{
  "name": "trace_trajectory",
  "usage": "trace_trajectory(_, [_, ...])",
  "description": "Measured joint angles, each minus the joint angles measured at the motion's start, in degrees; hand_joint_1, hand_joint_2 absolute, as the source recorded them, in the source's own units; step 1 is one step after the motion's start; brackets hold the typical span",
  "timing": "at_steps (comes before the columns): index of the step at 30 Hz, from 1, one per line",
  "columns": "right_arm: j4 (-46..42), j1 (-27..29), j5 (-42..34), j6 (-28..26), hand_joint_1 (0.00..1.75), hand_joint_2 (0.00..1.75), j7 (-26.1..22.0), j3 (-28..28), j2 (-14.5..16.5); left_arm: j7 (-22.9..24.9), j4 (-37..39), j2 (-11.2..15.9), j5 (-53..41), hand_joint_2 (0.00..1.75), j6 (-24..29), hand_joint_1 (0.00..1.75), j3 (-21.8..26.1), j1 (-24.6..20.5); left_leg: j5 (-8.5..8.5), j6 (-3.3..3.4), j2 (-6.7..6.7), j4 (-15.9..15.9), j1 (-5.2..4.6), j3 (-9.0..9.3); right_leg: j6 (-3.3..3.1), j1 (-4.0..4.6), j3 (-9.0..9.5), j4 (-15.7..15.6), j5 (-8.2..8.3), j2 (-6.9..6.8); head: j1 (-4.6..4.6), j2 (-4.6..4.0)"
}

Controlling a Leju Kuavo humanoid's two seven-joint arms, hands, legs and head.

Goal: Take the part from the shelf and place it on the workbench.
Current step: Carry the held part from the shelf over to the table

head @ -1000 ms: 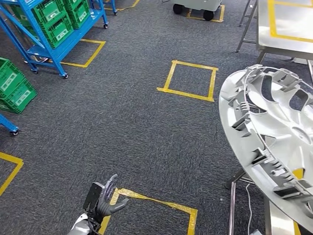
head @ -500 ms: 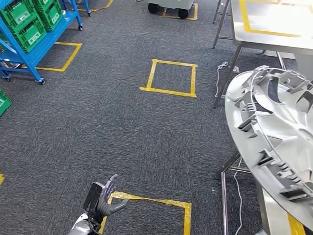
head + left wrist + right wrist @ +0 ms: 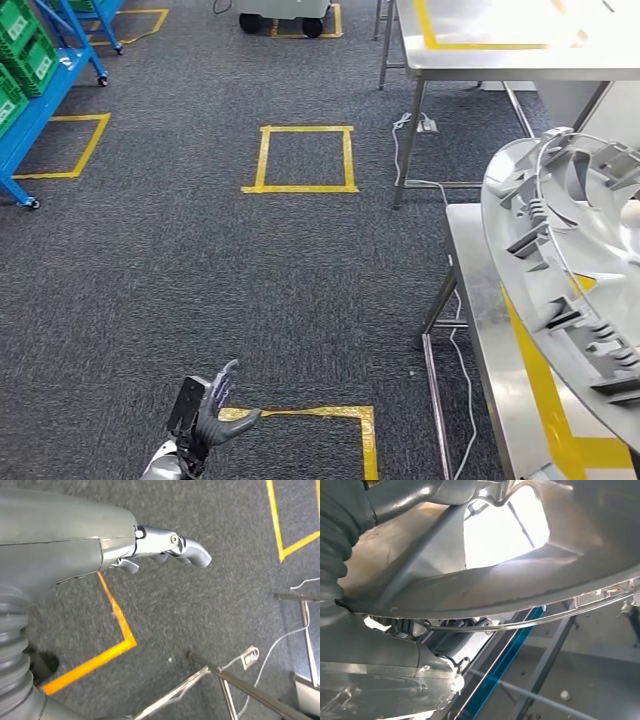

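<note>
The part is a large silver wheel cover (image 3: 573, 270) with clips and a wire ring on its inner side, tilted at the right of the head view. My right hand (image 3: 395, 655) grips its rim, with the thumb over one face of the cover (image 3: 516, 590) and the fingers under the other. The cover hangs above a steel workbench (image 3: 483, 300) marked with yellow tape. My left hand (image 3: 213, 410) is low over the carpet, holding nothing, with its fingers (image 3: 170, 542) stretched out and apart.
A second steel table (image 3: 483, 55) stands behind the workbench. The blue shelf with green crates (image 3: 23, 70) is at the far left. Yellow tape squares (image 3: 302, 157) mark the grey carpet. A white cable (image 3: 460, 350) trails beside the workbench leg, and a wheeled cart (image 3: 279, 15) stands at the far end.
The whole view has swung to the right: shelf and floor marks slid left, and the workbench came in under the wheel cover. Both hands keep their pose.
</note>
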Motion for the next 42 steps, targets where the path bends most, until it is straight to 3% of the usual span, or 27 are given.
trace_trajectory(1, [0.0, 0.0, 0.0, 0.0, 1.75, 1.75, 0.0, -0.1, 0.0, 0.0, 0.0, 0.0, 0.0, 1.75, 0.0, 0.0, 0.0, 0.0, 1.97, 0.08, -1.21, -4.3, 0.1, 1.9, 0.16, 0.03, -0.03, 0.1, 0.0, 0.63, -0.03, 0.0])
trace_trajectory(3, [0.0, -0.1, 0.0, 0.0, 1.75, 1.75, 0.1, -0.2, 0.0, 0.0, 0.0, 0.1, 0.0, 1.75, 0.0, 0.0, 0.1, -0.1, 3.57, 0.27, -3.15, -9.8, 0.34, 4.38, 0.64, 0.09, -0.45, 0.4, 0.09, 1.72, -0.03, 0.0])
trace_trajectory(4, [0.0, -0.1, -0.1, 0.0, 1.75, 1.75, 0.1, -0.3, 0.0, 0.0, 0.0, 0.1, 0.0, 1.75, 0.0, 0.0, 0.1, 0.0, 3.5, 0.46, -3.45, -10.7, 0.33, 4.7, 0.98, 0.08, -0.72, 0.4, 0.22, 2.24, -0.06, 0.0])
trace_trajectory(6, [0.0, 0.0, -0.1, 0.0, 1.75, 1.75, 0.1, -0.4, 0.0, 0.0, 0.0, 0.0, 0.0, 1.75, 0.0, 0.0, 0.1, -0.1, 3.62, 1.14, -2.5, -11.1, 0.3, 4.8, 1.66, -0.12, -1.36, 0.4, 0.38, 2.8, -0.09, 0.0])
trace_trajectory(8, [-0.1, 0.0, -0.2, 0.0, 1.75, 1.75, 0.3, -0.7, 0.0, 0.0, 0.0, 0.0, 0.0, 1.75, 0.0, 0.0, 0.2, -0.3, 3.84, 1.88, -1.44, -11.3, 0.39, 4.98, 2.19, 0.03, -2.75, 3.0, -1.23, 0.88, 0.2, 0.0])
trace_trajectory(10, [-0.1, -0.2, -0.3, 0.0, 1.75, 1.75, 0.5, -0.9, 0.0, 0.0, 0.0, 0.0, 0.0, 1.75, 0.0, 0.0, 0.3, -0.2, 3.79, 2.28, -0.31, -11.4, 0.28, 5.0, 2.56, 0.18, -5.83, 9.9, -4.99, -2.02, 0.51, 0.0])
trace_trajectory(12, [-0.1, -0.2, -0.5, 0.0, 1.75, 1.75, 0.6, -1.2, 0.0, 0.0, 0.0, 0.1, 0.0, 1.75, 0.0, 0.0, 0.4, 0.1, 3.72, 2.42, 1.03, -11.3, 0.13, 5.0, 2.82, 0.12, -8.7, 16.3, -7.55, -3.04, 0.5, 0.0])
trace_trajectory(13, [-0.1, -0.2, -0.6, 0.0, 1.75, 1.75, 0.7, -1.4, 0.0, 0.0, 0.0, 0.2, 0.0, 1.75, 0.0, 0.0, 0.4, 0.2, 3.69, 2.43, 1.65, -11.3, 0.11, 5.01, 2.87, 0.1, -8.75, 16.7, -7.31, -3.2, 0.51, 0.0])
trace_trajectory(14, [-0.1, -0.2, -0.7, 0.0, 1.75, 1.75, 0.8, -1.7, 0.0, 0.0, 0.0, 0.2, 0.0, 1.75, 0.0, 0.0, 0.4, 0.2, 3.65, 2.39, 2.2, -11.3, 0.1, 5.06, 2.86, 0.09, -7.59, 14.8, -6.06, -3.38, 0.51, 0.0])
trace_trajectory(16, [-0.1, -0.3, -0.9, 0.0, 1.75, 1.75, 0.9, -2.0, 0.0, 0.0, 0.0, 0.2, 0.0, 1.75, 0.0, 0.0, 0.5, 0.2, 3.48, 2.14, 3.09, -11.3, 0.0, 5.26, 2.69, 0.21, -2.97, 6.6, -2.8, -4.83, 0.52, 0.0])
trace_trajectory(18, [-0.2, -0.3, -1.1, 0.0, 1.75, 1.75, 1.2, -2.3, 0.0, 0.0, 0.0, 0.3, 0.0, 1.75, 0.0, 0.0, 0.5, 0.2, 3.3, 1.66, 3.84, -11.2, -0.25, 5.48, 2.14, 0.4, 0.29, 1.0, -1.24, -6.05, 0.46, 0.0])
trace_trajectory(23, [-0.3, -0.3, -1.2, 0.0, 1.75, 1.75, 1.5, -3.1, 0.0, 0.0, 0.0, 0.1, 0.0, 1.75, 0.0, 0.0, 0.6, 0.0, 3.24, 0.46, 5.36, -11.3, -0.25, 5.72, 0.66, 0.55, 0.39, 0.2, -0.77, -4.54, 0.43, 0.0])
trace_trajectory(26, [-0.4, -0.3, -1.2, 0.0, 1.75, 1.75, 1.5, -3.1, 0.0, 0.0, -0.1, 0.1, 0.0, 1.75, 0.0, 0.0, 0.6, 0.0, 2.72, 0.22, 4.81, -10.9, -0.18, 5.49, 0.39, 0.35, 0.54, 0.0, -0.6, -4.25, 0.38, 0.0])
trace_trajectory(27, [-0.4, -0.3, -1.2, 0.0, 1.75, 1.75, 1.5, -3.1, 0.0, 0.0, -0.1, 0.1, 0.0, 1.75, 0.0, 0.0, 0.6, 0.0, 1.45, 0.07, 3.83, -8.8, -0.12, 4.58, 0.2, 0.24, 0.56, -0.1, -0.52, -3.96, 0.31, 0.0])
trace_trajectory(29, [-0.5, -0.4, -1.2, 0.0, 1.75, 1.75, 1.8, -3.3, 0.0, 0.0, -0.1, 0.1, 0.0, 1.75, 0.0, 0.0, 0.7, 0.2, -2.48, -0.22, 1.64, 0.1, 0.01, 0.26, -0.15, 0.08, 0.46, -0.1, -0.42, -2.52, 0.15, 0.0])
trace_trajectory(30, [-0.5, -0.4, -1.1, 0.0, 1.75, 1.75, 1.9, -3.4, 0.0, 0.0, -0.1, 0.2, 0.0, 1.75, 0.0, 0.0, 0.8, 0.4, -3.4, -0.26, 1.06, 3.5, 0.04, -1.51, -0.24, 0.05, 0.42, -0.1, -0.41, -1.66, 0.09, 0.0])
trace_trajectory(31, [-0.5, -0.4, -1.1, 0.0, 1.75, 1.75, 2.1, -3.5, 0.0, 0.0, -0.1, 0.2, 0.0, 1.75, 0.0, 0.0, 0.8, 0.5, -2.81, -0.22, 0.84, 4.3, 0.06, -2.07, -0.23, 0.02, 0.41, -0.1, -0.4, -0.79, 0.08, 0.0])
trace_trajectory(32, [-0.5, -0.4, -1.1, 0.0, 1.75, 1.75, 2.2, -3.6, 0.0, 0.0, -0.1, 0.2, 0.0, 1.75, 0.0, 0.0, 0.8, 0.5, -0.74, -0.16, 0.57, 1.3, 0.1, -0.72, -0.16, -0.03, 0.46, -0.1, -0.38, -0.15, 0.07, 0.0])
trace_trajectory(34, [-0.5, -0.4, -1.0, 0.0, 1.75, 1.75, 2.5, -3.8, 0.0, 0.0, -0.1, 0.3, 0.0, 1.75, 0.0, 0.0, 0.8, 0.4, 2.73, -0.13, -1.55, -6.6, 0.46, 2.93, 0.23, -0.05, 0.34, 0.1, -0.4, 0.99, 0.08, 0.0])
trace_trajectory(36, [-0.5, -0.4, -1.0, 0.0, 1.75, 1.75, 2.6, -4.0, 0.0, 0.0, -0.1, 0.3, 0.0, 1.75, 0.0, 0.0, 0.8, 0.4, 3.56, 0.1, -3.24, -10.7, 0.63, 4.77, 0.86, -0.07, -0.1, 0.3, -0.31, 1.98, 0.09, 0.0])
trace_trajectory(38, [-0.5, -0.3, -0.9, 0.0, 1.75, 1.75, 2.7, -4.3, 0.0, 0.0, -0.1, 0.2, 0.0, 1.75, 0.0, 0.0, 0.9, 0.4, 3.5, 0.77, -2.67, -11.0, 0.48, 4.88, 1.58, -0.29, -0.58, 0.1, -0.09, 2.88, 0.09, 0.0])
trace_trajectory(40, [-0.5, -0.2, -0.9, 0.0, 1.75, 1.75, 2.7, -4.4, 0.0, 0.0, -0.1, 0.1, 0.0, 1.75, 0.0, 0.0, 0.9, 0.2, 3.65, 1.58, -1.65, -11.3, 0.49, 4.98, 2.13, -0.28, -1.52, 1.5, -1.04, 1.33, 0.25, 0.0])
trace_trajectory(42, [-0.5, -0.3, -0.9, 0.0, 1.75, 1.75, 2.7, -4.5, 0.0, 0.0, -0.1, 0.1, 0.0, 1.75, 0.0, 0.0, 0.9, 0.2, 3.59, 2.18, -0.49, -11.4, 0.42, 5.05, 2.47, -0.11, -4.32, 7.3, -4.39, -1.71, 0.43, 0.0])
